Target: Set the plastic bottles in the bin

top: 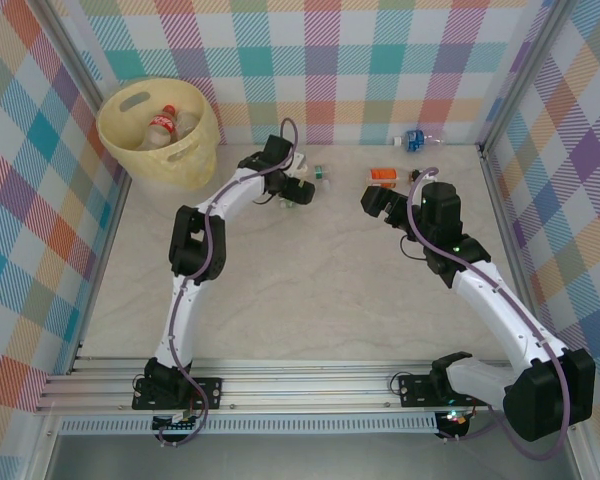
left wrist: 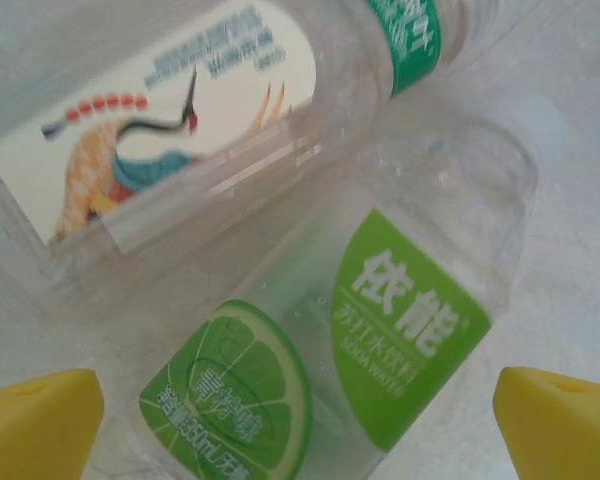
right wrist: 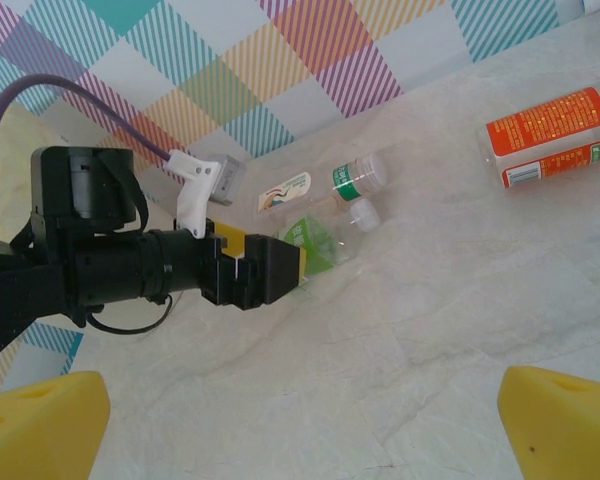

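My left gripper [top: 298, 187] hovers open over two clear plastic bottles lying side by side near the back wall. One has a lime-green label [left wrist: 380, 330] and lies between the yellow fingers [left wrist: 40, 425]; the other has a white crane-picture label [left wrist: 180, 130]. The right wrist view shows the green-label bottle [right wrist: 320, 245] partly hidden behind the left gripper [right wrist: 265, 270]. My right gripper [top: 375, 205] is open above bare table [right wrist: 310, 400]. An orange-label bottle [top: 385, 176] lies just beyond it. A blue-label bottle [top: 417, 139] rests against the back wall. The pale yellow bin [top: 175, 165] stands at the back left with a red-label bottle [top: 162, 125] inside.
Checked walls enclose the table on three sides. A metal rail [top: 300, 385] carrying both arm bases runs along the near edge. Open marble-patterned tabletop [top: 310, 290] lies between the arms.
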Controlling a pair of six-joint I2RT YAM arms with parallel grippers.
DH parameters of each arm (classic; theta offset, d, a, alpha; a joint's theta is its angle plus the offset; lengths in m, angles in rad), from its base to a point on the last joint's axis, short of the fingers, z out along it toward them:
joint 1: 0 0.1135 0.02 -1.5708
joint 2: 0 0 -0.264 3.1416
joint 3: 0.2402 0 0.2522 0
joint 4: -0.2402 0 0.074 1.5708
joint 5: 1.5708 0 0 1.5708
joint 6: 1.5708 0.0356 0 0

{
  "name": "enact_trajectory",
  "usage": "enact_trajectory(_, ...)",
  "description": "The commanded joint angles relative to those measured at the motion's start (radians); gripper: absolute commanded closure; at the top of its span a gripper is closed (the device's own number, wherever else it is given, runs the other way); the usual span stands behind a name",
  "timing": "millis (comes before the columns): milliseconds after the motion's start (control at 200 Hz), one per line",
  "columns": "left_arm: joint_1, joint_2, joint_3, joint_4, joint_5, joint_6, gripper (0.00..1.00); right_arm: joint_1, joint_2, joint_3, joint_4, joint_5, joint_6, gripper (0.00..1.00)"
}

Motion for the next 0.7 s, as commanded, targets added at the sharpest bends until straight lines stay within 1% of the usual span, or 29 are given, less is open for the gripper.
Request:
enact_trajectory(0,-0.013,-0.11,-0.118,0.007,0.007,0.01,0.0,-0.004,-0.011,0.006,0.006,-0.005,-0.019,0.0)
enact_trajectory(180,-0.04,-0.257,-0.331,0.09,0.001,0.016,0.0,-0.004,0.005,0.012,0.012,-0.021,-0.008,0.0)
enact_trajectory(265,-0.055,-0.279,-0.362,0.112,-0.061,0.022,0.0,-0.004,0.015,0.018,0.015,-0.027,-0.004,0.0)
enact_trajectory(375,-0.061,-0.236,-0.327,0.108,-0.136,0.027,0.0,-0.004,0.028,0.025,0.016,-0.044,0.009,0.0)
enact_trajectory(490,-0.061,-0.164,-0.258,0.11,-0.278,0.029,0.0,-0.005,0.024,0.032,0.004,-0.054,0.009,0.0)
enact_trajectory(565,-0.061,-0.113,-0.192,0.086,-0.342,0.033,0.0,-0.006,0.012,0.029,-0.001,-0.047,0.003,0.0)
enact_trajectory(630,-0.061,-0.077,-0.138,0.064,-0.352,0.038,0.0,-0.004,-0.001,0.022,0.001,-0.034,-0.002,0.0)
enact_trajectory(695,-0.061,-0.052,-0.099,0.046,-0.3,0.058,0.0,-0.005,-0.012,0.014,0.004,-0.021,-0.005,0.0)
